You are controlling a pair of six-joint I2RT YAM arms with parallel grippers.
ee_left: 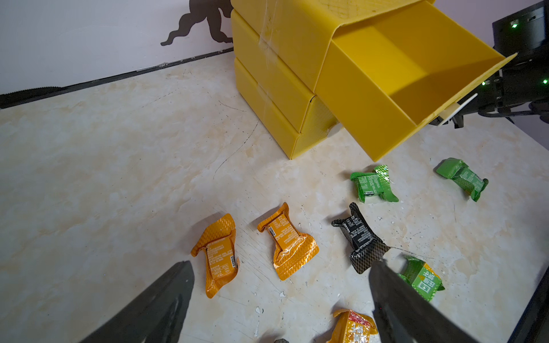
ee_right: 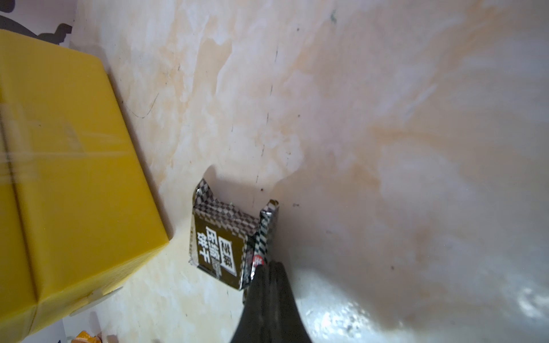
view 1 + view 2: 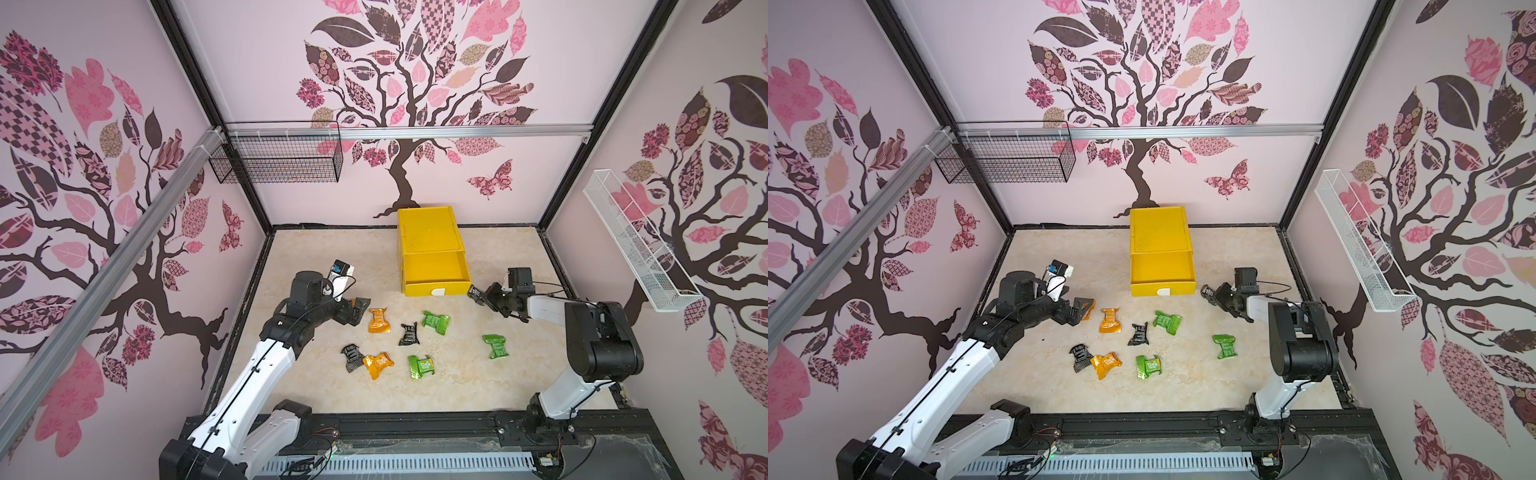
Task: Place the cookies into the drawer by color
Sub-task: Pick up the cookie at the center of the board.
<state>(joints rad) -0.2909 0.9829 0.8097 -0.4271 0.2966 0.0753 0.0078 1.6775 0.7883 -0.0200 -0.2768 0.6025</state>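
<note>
- The yellow drawer chest [image 3: 428, 230] is standing at the back of the table [image 3: 316, 257], close against the rear wall [image 3: 478, 199]
- Its top drawer [image 3: 434, 270] is standing pulled out toward the arms, with the white tab handle [image 3: 438, 291] facing forward; in the left wrist view the lower drawers [image 1: 273, 98] are sitting pushed in
- The right gripper [image 3: 482, 296] is reaching in just beside the front right corner of the top drawer; its fingers [image 2: 270, 285] are pressing together on the crimped edge of a black cookie packet [image 2: 217, 246], whose printed face is showing in the right wrist view
- Whether that packet is resting on the table or hanging clear of it cannot be told
- The left gripper [image 3: 360, 309] is hovering high over the left part of the table, its fingers [image 1: 166, 297] standing wide apart and gripping nothing
- An orange cookie packet [image 1: 218, 255] is lying on the table well below those spread fingers
- The other cookies are lying loose on the table in front of the chest
- A second orange packet [image 3: 379, 321], a second black packet [image 3: 409, 334] and a green packet [image 3: 436, 322] are lying in a row nearest the chest, each apart from the next
- A lone green packet [image 3: 496, 346] is lying toward the right arm, well apart from the others
- Nearer the robot, a third black packet [image 3: 351, 357] and a third orange packet [image 3: 378, 365] are lying touching, with a third green packet [image 3: 420, 366] near them
</note>
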